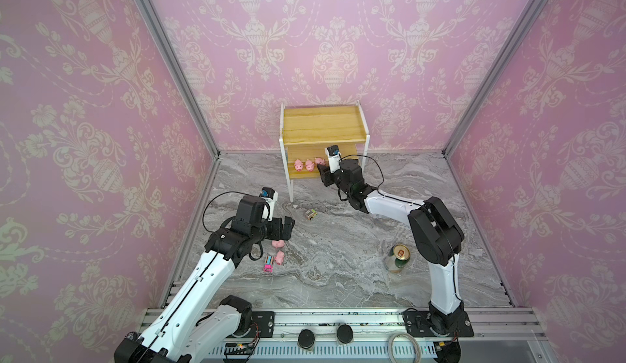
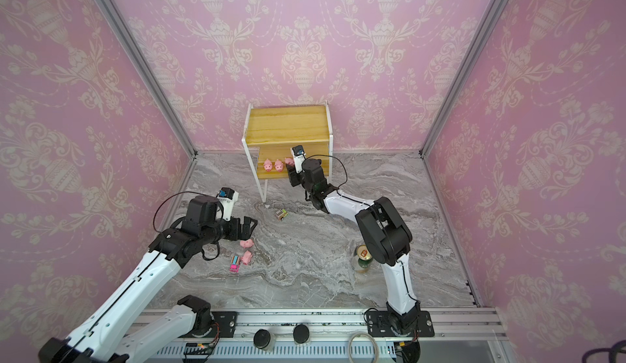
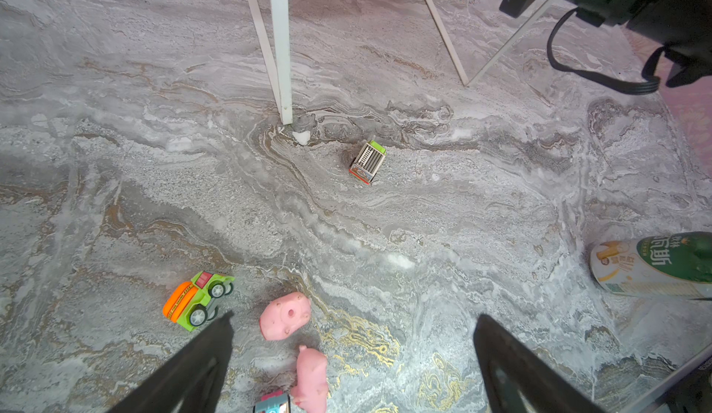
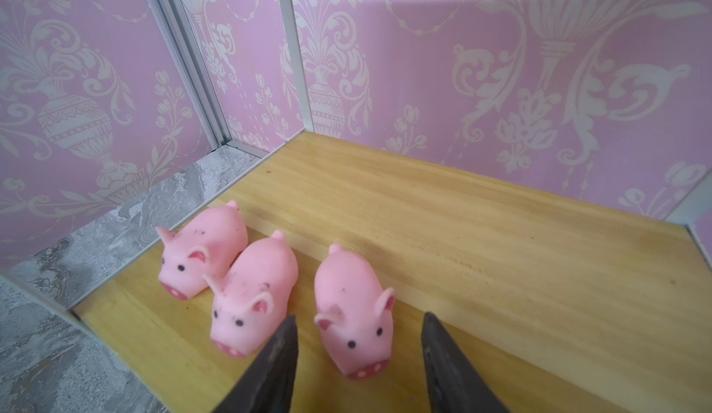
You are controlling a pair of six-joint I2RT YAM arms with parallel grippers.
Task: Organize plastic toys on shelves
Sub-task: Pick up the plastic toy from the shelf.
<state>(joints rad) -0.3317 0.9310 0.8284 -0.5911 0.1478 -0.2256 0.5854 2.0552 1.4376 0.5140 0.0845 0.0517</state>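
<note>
Foreground rail (image 1: 372, 319) with two black knobs (image 1: 306, 337), both arm bases bolted to it. Beyond, on grey marble tabletop (image 1: 355, 276): left gripper (image 3: 354, 316), jaws spread wide and empty, hovering above loose pig (image 3: 285, 316) and second loose pig (image 3: 312, 380), the two lying close together, neither touched. Pink-blue truck (image 1: 268, 263) just beside the second loose pig. Orange-green truck (image 3: 196, 299) close to one left finger, wheels turned toward the wrist camera; seen in the left wrist view only. Brown-green truck (image 1: 310, 214) alone on the marble, near the front leg of the rack. Green-gold can (image 1: 398, 258) upright beside the right arm's elbow, well apart from the toys.

Against the back wall, two-tier rack (image 1: 325, 124) with yellow wooden boards and white frame. On lower board (image 4: 462, 237): three pigs in a row, snouts outward: first pig (image 4: 204, 257), middle pig (image 4: 250, 295), end pig (image 4: 354, 338). Right gripper (image 4: 358, 316) at the front edge of that board, jaws partly spread on either side of the end pig, a gap visible on each side, nothing gripped.
</note>
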